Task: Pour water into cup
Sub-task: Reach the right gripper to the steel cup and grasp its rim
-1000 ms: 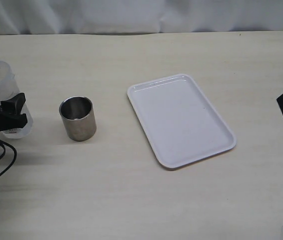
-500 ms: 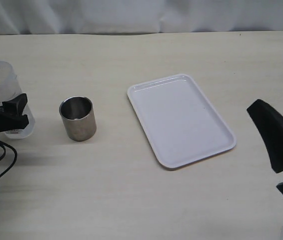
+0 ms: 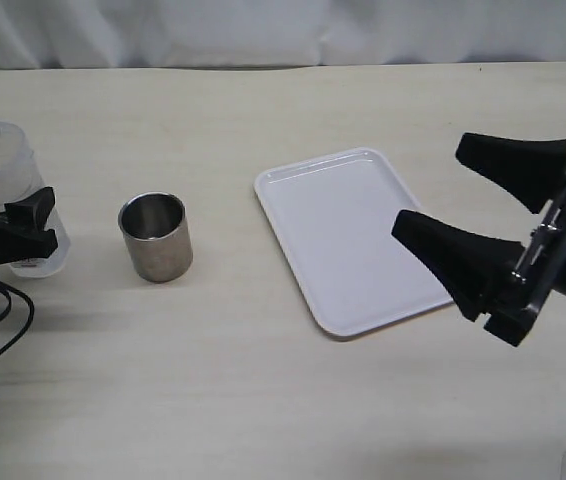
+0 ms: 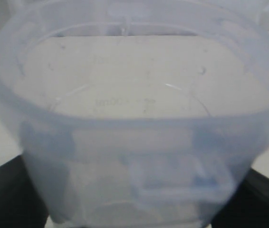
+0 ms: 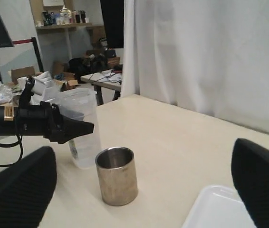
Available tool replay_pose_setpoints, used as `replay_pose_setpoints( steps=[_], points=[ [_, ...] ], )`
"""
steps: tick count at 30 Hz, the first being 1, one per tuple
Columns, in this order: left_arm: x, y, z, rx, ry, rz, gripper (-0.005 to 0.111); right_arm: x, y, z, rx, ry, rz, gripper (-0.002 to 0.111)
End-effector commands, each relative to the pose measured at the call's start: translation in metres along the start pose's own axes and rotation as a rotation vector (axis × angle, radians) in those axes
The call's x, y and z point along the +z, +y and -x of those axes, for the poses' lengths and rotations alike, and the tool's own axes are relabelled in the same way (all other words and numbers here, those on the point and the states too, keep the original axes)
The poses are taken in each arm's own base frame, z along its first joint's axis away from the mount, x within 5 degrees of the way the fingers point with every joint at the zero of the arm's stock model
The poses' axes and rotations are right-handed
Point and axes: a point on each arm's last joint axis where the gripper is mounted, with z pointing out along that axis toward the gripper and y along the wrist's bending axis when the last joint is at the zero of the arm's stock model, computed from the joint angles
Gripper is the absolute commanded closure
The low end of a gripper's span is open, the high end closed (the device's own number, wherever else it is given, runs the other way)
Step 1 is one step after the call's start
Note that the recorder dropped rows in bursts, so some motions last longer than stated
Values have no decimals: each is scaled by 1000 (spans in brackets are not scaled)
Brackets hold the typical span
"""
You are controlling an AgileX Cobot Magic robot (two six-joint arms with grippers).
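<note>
The steel cup (image 3: 155, 237) stands upright on the table, left of centre; the right wrist view shows it too (image 5: 117, 175). The tall clear plastic container (image 3: 3, 190) stands at the far left, with clear water (image 5: 84, 152) in its lower part. My left gripper (image 3: 25, 212) is shut around the container's body. In the left wrist view the container (image 4: 134, 118) fills the frame, with dark fingers (image 4: 1, 194) at its sides. My right gripper (image 3: 431, 187) is open and empty, above the tray's right edge, pointing toward the cup.
A white rectangular tray (image 3: 363, 240) lies right of the cup, and its corner shows in the right wrist view (image 5: 220, 209). A black cable (image 3: 3, 310) loops on the table at the left edge. A white curtain hangs behind the table.
My right gripper has come in from the right edge and moved left over the tray's right side, jaws open. The left gripper, container and cup have not moved.
</note>
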Motion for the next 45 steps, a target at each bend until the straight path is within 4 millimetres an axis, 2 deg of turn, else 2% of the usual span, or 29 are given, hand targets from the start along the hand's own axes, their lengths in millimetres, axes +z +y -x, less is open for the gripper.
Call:
replay_pose_setpoints(
  steps=[1,5,10,16,24,33,45],
  points=[
    [1,-3,1,-1,-11,-24,107,18,-12,-10,14,40,76,15],
    [1,-5,1,7,-10,-46,107,51,-10,-20,-11,74,158,15],
    [1,-5,1,7,-10,-46,107,99,-15,-37,-41,148,116,15],
    [1,-5,1,8,-10,-48,107,154,-18,-52,-51,161,198,15],
    [1,-5,1,6,-10,-48,107,208,-14,-80,-70,195,265,15],
    [1,-5,1,6,-10,-48,107,239,-18,-108,-76,213,296,15],
    [1,-5,1,4,-10,-48,107,255,-25,-136,-65,235,302,15]
  ],
)
